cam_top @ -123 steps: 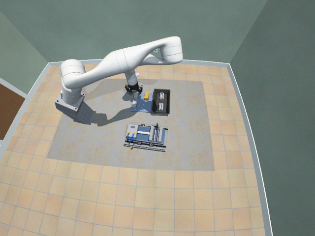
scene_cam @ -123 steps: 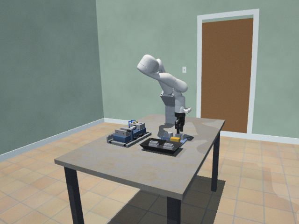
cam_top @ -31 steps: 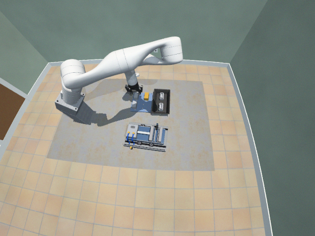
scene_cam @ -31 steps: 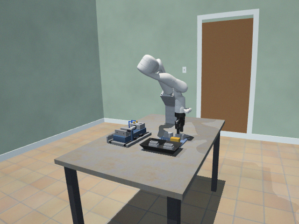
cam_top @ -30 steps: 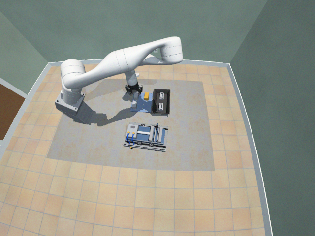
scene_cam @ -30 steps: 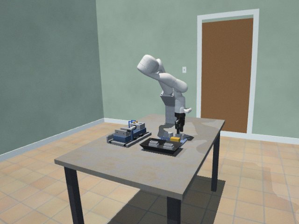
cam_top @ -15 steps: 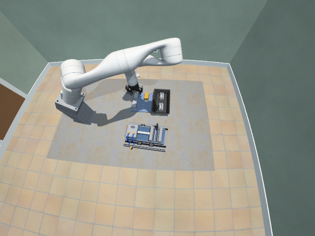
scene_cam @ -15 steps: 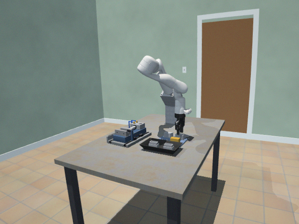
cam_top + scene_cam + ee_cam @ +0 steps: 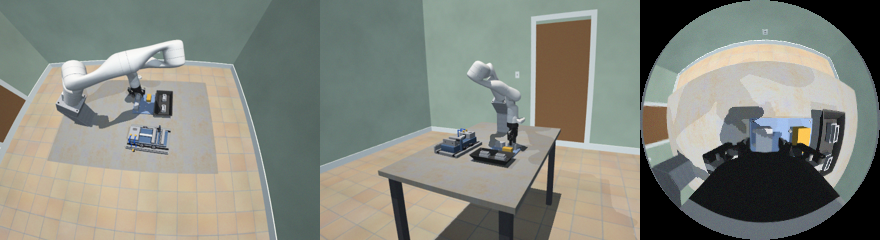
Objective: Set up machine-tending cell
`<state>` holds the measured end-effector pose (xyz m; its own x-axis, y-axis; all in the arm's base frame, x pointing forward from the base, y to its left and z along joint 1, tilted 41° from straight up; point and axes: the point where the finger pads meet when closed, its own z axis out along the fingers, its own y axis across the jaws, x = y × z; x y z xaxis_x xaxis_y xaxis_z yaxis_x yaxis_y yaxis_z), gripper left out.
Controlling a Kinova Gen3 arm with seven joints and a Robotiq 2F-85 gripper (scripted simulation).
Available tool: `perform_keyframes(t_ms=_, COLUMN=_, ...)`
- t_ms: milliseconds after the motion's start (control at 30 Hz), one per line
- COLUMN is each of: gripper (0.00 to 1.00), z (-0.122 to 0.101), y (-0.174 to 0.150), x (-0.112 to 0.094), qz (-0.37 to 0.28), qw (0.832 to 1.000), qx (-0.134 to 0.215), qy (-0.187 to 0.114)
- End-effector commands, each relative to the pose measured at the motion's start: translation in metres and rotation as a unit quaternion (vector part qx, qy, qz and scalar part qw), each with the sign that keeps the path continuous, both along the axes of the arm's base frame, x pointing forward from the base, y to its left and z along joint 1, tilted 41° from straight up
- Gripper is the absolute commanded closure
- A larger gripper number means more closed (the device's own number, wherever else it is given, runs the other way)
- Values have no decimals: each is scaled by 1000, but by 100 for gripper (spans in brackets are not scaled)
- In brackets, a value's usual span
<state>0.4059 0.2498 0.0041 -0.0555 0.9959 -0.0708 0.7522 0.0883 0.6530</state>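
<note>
The blue infeed plate (image 9: 144, 104) lies beside the black outfeed tray (image 9: 163, 103). A brass blank (image 9: 148, 97) sits on the plate's far part; it also shows in the wrist view (image 9: 801, 135). An aluminium blank (image 9: 138, 98) sits on the plate's far left corner. My gripper (image 9: 136, 93) is open just above this blank, which shows between the fingers in the wrist view (image 9: 764, 140). A second grey blank (image 9: 136, 105) lies at the plate's left edge. Two finished parts (image 9: 164, 97) (image 9: 163, 107) lie in the tray. The vise (image 9: 148, 137) stands nearer the front, with nothing in its opening (image 9: 158, 135).
The arm's base (image 9: 71, 103) stands at the table's left side. Blue hoses (image 9: 132, 140) leave the vise's left end block. The work stop (image 9: 160, 127) rises at the far end of the vise's opening. The tray's walls stand right next to the plate.
</note>
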Motion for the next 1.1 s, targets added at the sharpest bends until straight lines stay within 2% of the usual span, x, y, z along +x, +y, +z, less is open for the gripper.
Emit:
perform_keyframes(t_ms=0, gripper=33, z=-1, y=0, x=0, qz=0, qw=1000, qx=0, qy=0)
perform_keyframes(t_ms=1067, gripper=33, z=-3, y=0, x=2, qz=0, qw=1000, qx=0, qy=0)
